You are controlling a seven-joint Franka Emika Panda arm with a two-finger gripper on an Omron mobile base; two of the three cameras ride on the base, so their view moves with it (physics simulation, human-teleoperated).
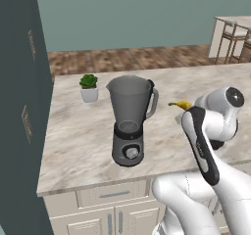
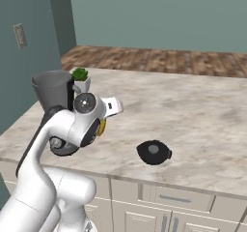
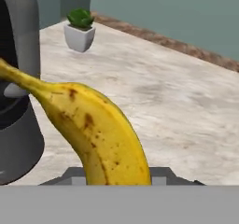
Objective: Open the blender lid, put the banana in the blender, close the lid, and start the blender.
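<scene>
1. Yellow, brown-speckled banana [image 3: 105,134] rises straight out of your gripper [image 3: 119,181] in the hand view, its thin stem end reaching toward the blender [image 1: 130,119]; the jaws are closed on its lower end.
2. You have the banana off the marble counter [image 1: 78,136], to the right of the blender in the left base view, where only its tip peeks past the wrist.
3. Your blender jar stands open at the top on its dark base with the silver dial.
4. You can find the blender lid [image 2: 154,152] lying flat on the counter, well apart from the blender, in the right base view.
5. Your small potted plant [image 1: 89,88] sits just behind and left of the blender.
</scene>
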